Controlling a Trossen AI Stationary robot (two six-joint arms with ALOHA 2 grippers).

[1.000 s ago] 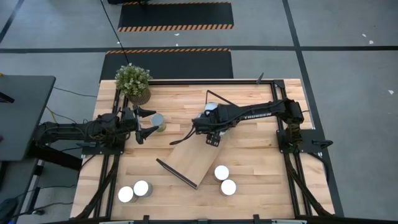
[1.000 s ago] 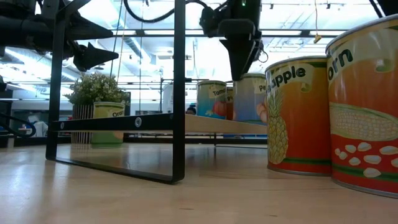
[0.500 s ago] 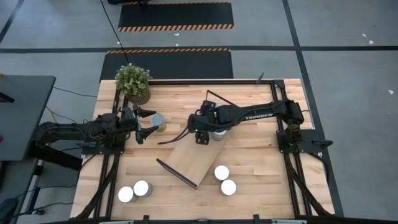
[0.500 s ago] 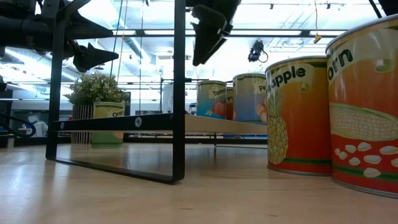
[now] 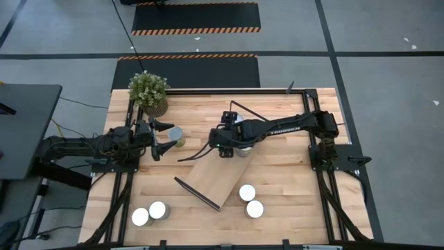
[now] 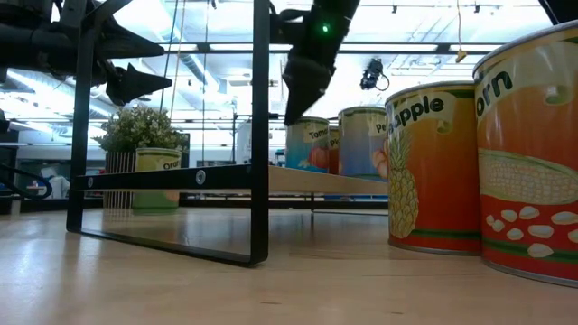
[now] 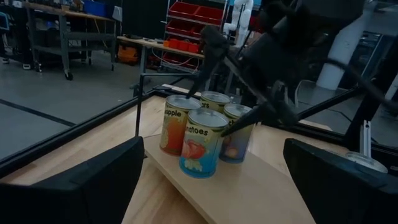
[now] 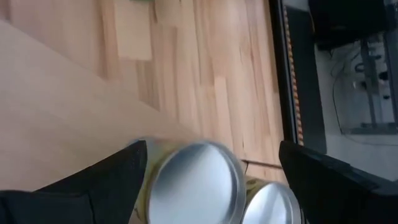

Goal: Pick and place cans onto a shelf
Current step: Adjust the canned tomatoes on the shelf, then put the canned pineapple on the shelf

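Note:
The light-wood shelf lies slantwise on the table's middle, with black wire frames at its ends. Four cans stand close together on its far end. My right gripper hangs open just above them. In the right wrist view its fingers stand on either side of one silver can top without touching it. My left gripper is open and raised at the table's left. A greenish-labelled can stands on the table just past its fingertips. Four more cans stand near the front edge, in two pairs.
A potted plant stands at the far left corner. The shelf's near wire frame stands upright close to the low camera. Two cans stand right of it. Bare tabletop shows between the front can pairs.
My right gripper has gone toward the table's left, along the row of cans on the shelf. It now hangs over the leftmost can there, a little lower than half a second ago. The cans and the shelf have stayed in place.

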